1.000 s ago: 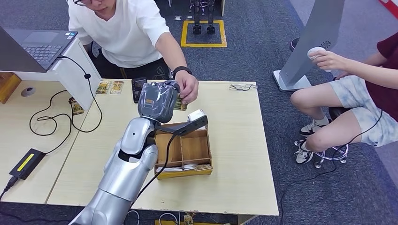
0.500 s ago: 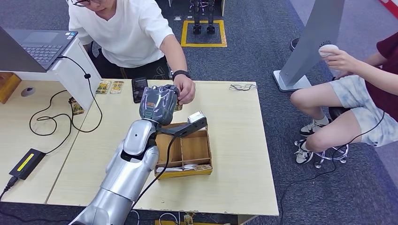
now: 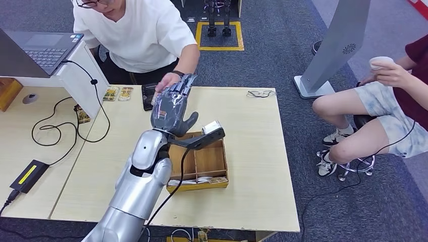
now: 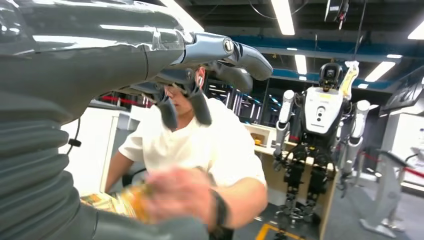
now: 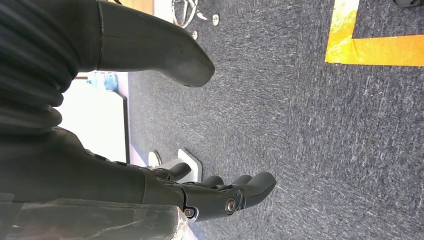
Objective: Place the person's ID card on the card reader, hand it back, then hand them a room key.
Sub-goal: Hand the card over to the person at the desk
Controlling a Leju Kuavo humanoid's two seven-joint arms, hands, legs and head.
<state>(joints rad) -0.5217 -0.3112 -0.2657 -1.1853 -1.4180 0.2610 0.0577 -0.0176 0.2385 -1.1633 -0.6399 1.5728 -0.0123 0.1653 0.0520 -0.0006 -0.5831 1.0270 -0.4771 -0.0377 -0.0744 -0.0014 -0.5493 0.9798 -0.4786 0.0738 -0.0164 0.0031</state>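
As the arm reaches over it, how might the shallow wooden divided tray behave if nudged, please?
The shallow wooden divided tray looks rigid and low, so it would probably slide on the smooth pale tabletop, not tip. Thin walls suggest it is fairly light.

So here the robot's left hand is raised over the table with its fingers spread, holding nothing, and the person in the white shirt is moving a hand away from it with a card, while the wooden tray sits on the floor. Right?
One thing is off: the wooden tray is on the table, not the floor, as the head view shows. The rest stands: the left hand is raised with fingers spread and empty, and the person's hand moves away from it; the left wrist view shows a blurred card there.
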